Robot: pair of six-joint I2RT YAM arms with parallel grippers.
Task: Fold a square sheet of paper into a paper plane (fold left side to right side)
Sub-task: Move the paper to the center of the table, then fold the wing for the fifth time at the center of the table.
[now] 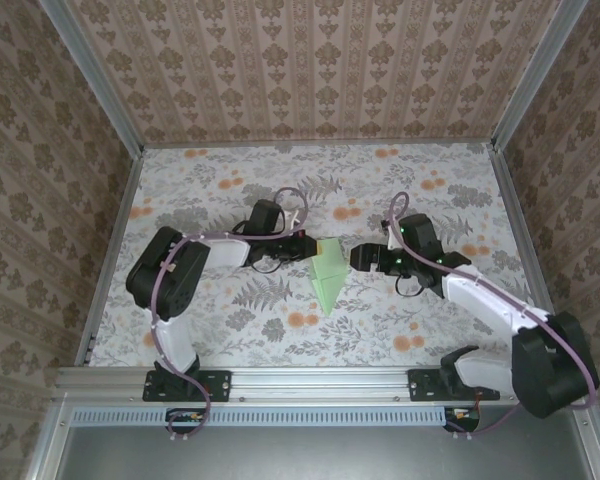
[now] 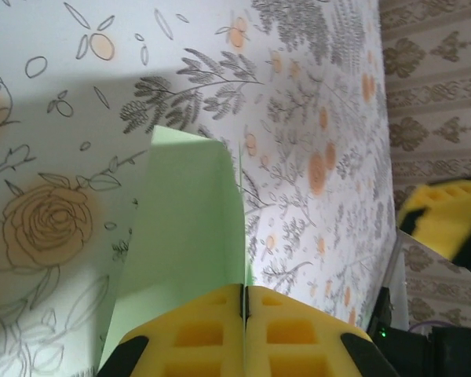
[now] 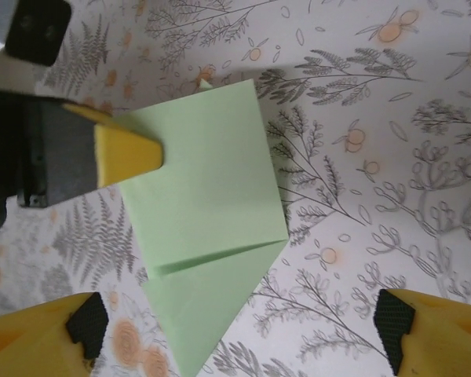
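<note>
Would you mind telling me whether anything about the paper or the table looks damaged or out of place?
Nothing stands out. The paper plane sits untorn on the floral table; the left gripper is shut on one edge, the right gripper open beside it.

Paper plane (image 3: 208, 204) on floral table (image 3: 392, 157), left pincer (image 3: 145, 153) pinching its edge

A worktop (image 1: 230, 330) covered in a white print of grey ferns and orange flowers lies inside three walls (image 1: 320, 60) papered in beige damask stripes. A metal rail (image 1: 310, 382) runs along its near edge, and metal posts (image 1: 92, 75) rise from the back corners.
</note>
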